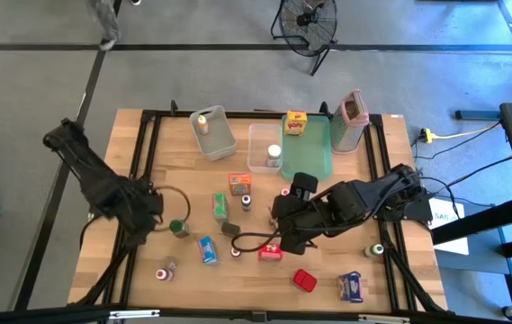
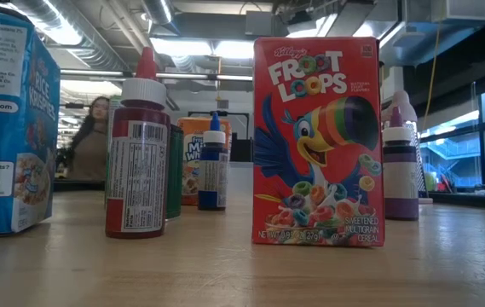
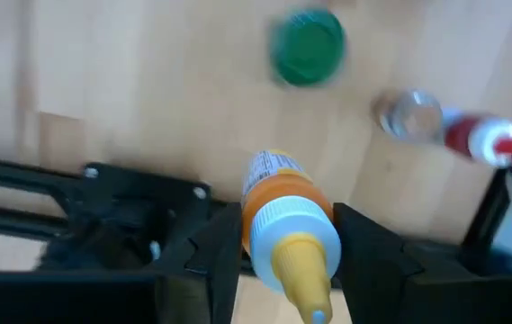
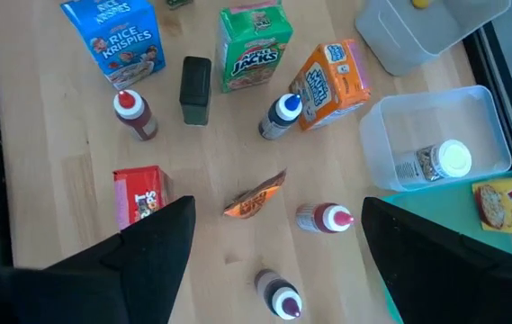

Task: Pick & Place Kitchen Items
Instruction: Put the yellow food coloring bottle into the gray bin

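- The left gripper (image 3: 278, 247) grips an orange bottle with a white collar and yellow nozzle (image 3: 287, 229); its two dark fingers (image 3: 215, 252) are closed partway, one pressed to each side of the bottle body.
- In the high view the left gripper (image 1: 155, 205) is over the left part of the wooden table (image 1: 139, 261); the held bottle cannot be made out there.
- On the table beyond the held bottle are a green round cap (image 3: 307, 47) and a small bottle with a red and white nozzle standing upright.
- The right gripper (image 4: 273, 243) hangs over the table centre with its fingers spread wide and nothing between them.
- Below it are an orange packet (image 4: 256, 198), a red-capped bottle standing upright, a dark bottle with a white cap (image 4: 279, 297) and a red Froot Loops box (image 4: 139, 196).
- Farther off stand a blue Rice Krispies box (image 4: 116, 40), a green Apple Jacks box (image 4: 254, 47), an orange Mini-Wheats box (image 4: 332, 81), a dark green block (image 4: 195, 88), a red sauce bottle (image 4: 135, 114) and a blue-capped bottle (image 4: 282, 114).
- One clear plastic bin (image 4: 480, 103) holds a white-capped jar (image 4: 442, 163); another clear bin (image 1: 220, 144) holds a yellow-capped bottle (image 1: 202, 122).
- The teal tray (image 1: 314, 157) carries a yellow Corn Pops box (image 1: 296, 122).
- A red Froot Loops box (image 2: 319, 141) stands upright in the low view.
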Motion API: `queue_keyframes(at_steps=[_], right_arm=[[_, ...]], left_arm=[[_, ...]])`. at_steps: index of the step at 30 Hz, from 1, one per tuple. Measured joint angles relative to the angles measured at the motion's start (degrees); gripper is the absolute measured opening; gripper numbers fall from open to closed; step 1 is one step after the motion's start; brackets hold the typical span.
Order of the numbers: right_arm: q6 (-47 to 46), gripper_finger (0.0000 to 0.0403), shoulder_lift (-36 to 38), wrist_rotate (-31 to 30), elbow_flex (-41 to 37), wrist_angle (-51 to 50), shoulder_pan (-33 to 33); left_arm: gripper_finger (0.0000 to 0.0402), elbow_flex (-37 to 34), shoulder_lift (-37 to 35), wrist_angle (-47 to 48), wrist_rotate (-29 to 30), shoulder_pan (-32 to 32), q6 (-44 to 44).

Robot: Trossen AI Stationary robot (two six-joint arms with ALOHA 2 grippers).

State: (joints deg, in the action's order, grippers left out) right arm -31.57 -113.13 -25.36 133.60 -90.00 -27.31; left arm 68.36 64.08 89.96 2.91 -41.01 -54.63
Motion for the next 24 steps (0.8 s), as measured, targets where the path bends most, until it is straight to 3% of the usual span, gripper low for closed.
queue_keyframes(at_steps=[12, 24], right_arm=[[6.6, 0.0321, 2.9, -2.1, 0.0, 0.0, 0.9], [20.0, 0.0321, 5.8, -4.6, 0.0, 0.0, 6.1]], left_arm=[[0.0144, 0.1, -0.8, 0.0, 3.6, 21.2, 21.0], [0.0144, 2.9, 0.3, 0.2, 7.3, 43.7, 40.8]])
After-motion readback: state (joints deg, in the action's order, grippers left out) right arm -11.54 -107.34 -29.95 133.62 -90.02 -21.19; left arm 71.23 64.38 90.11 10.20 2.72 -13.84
